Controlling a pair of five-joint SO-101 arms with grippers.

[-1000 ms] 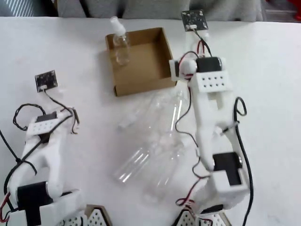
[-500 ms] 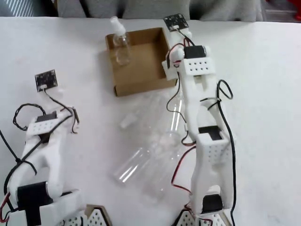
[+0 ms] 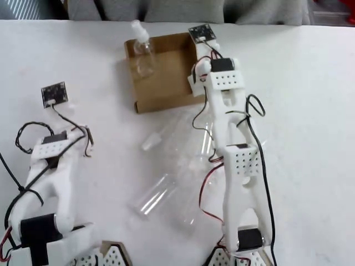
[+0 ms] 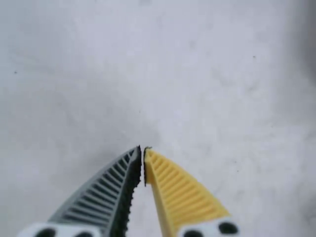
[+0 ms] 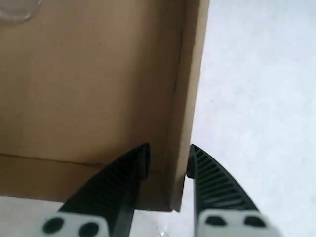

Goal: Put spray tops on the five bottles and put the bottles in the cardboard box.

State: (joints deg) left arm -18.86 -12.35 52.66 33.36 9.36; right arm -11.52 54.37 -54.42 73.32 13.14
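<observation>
Table (image 3: 310, 83): right fingers (image 5: 123, 182) parted astride cardboard box (image 5: 190, 74) wall; left fingers (image 4: 173, 192) closed, empty.

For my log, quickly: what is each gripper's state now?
Left gripper: closed, holding nothing.
Right gripper: open, fingers astride the cardboard box wall.

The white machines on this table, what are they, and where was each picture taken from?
They are two small robot arms, each ending in a pincer. One picture looks down over the table; the other two come from cameras on the wrists. The left gripper is shut above bare table. The right gripper is open, its jaws either side of a wall of the cardboard box. One bottle with a spray top is in the box; clear bottles lie between the arms.
</observation>
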